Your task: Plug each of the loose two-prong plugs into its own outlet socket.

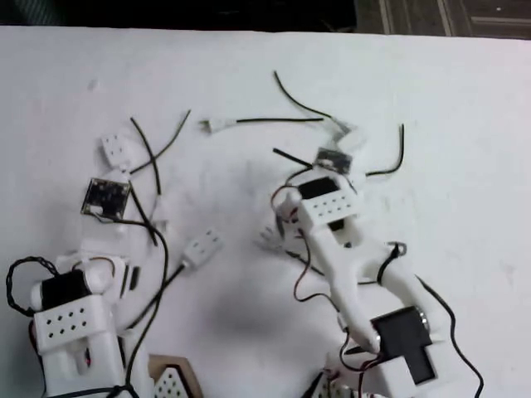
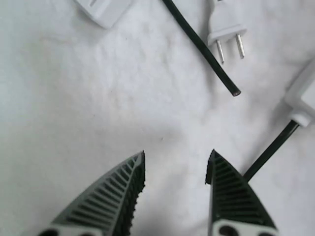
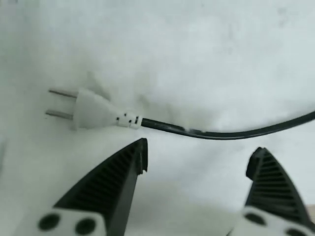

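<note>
Closest to us, the right gripper [image 3: 201, 147] is hanging released. Its ribbed fingers [image 3: 115, 182] are spread wide with nothing between them, just short of a white plug [image 3: 96, 112] lying flat on the table [image 3: 221, 44]. The plug's black cable [image 3: 221, 133] is running across the gap between the fingers. Its two prongs [image 3: 61, 103] are pointing away from the cable, bare and touching nothing. In the high view this plug is sitting just below the table's middle, with its cable trailing off toward four o'clock.

The left gripper [image 2: 177, 153] is likewise released and empty, hovering over bare table. A second plug [image 2: 227, 30] is lying apart from it, beside a loose cable end [image 2: 235, 91]. A socket [image 2: 305, 96] with its own cable is resting near; in the high view it is lying at about eight o'clock from the middle.

We are judging the step in hand to be the grasp of the first plug, with no plug seated yet. To do it well, we are aiming to close on the moulded body rather than the cable, because a plug held by its cable will probably swing. We are also keeping the fingers behind the prongs and gripping squarely, so the prongs stay level for insertion. The sockets are looking light and likely to slide, so we are planning for the left gripper to pin one down.
</note>
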You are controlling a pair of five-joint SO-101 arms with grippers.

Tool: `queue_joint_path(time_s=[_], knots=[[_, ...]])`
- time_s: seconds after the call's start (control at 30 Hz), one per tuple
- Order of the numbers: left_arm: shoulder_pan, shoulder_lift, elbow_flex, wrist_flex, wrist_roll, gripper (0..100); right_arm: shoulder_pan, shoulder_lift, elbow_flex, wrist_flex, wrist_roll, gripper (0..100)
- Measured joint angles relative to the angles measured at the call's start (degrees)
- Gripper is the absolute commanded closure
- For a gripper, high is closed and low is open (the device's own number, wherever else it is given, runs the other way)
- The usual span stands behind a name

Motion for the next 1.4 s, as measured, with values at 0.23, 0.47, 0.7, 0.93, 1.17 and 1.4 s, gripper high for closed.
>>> queue_joint_path(time_s=[0.23,0.47,0.7,0.93,1.17,1.4], knots=[[0.0,0.0,0.0,0.0,0.0,79,6.42,0.0,4.22,0.97,2.9,67.6],[0.0,0.0,0.0,0.0,0.0,79,11.34,0.0,8.09,0.97,7.12,67.6],[0.0,0.0,0.0,0.0,0.0,79,11.6,-0.7,13.71,-7.56,7.38,83.9],[0.0,0.0,0.0,0.0,0.0,79,13.19,-1.67,14.59,-11.43,7.38,87.2],[0.0,0.0,0.0,0.0,0.0,79,18.37,-1.67,14.77,-17.58,15.12,87.2],[0.0,0.0,0.0,0.0,0.0,79,24.62,-1.67,15.56,-24.09,25.32,87.3]])
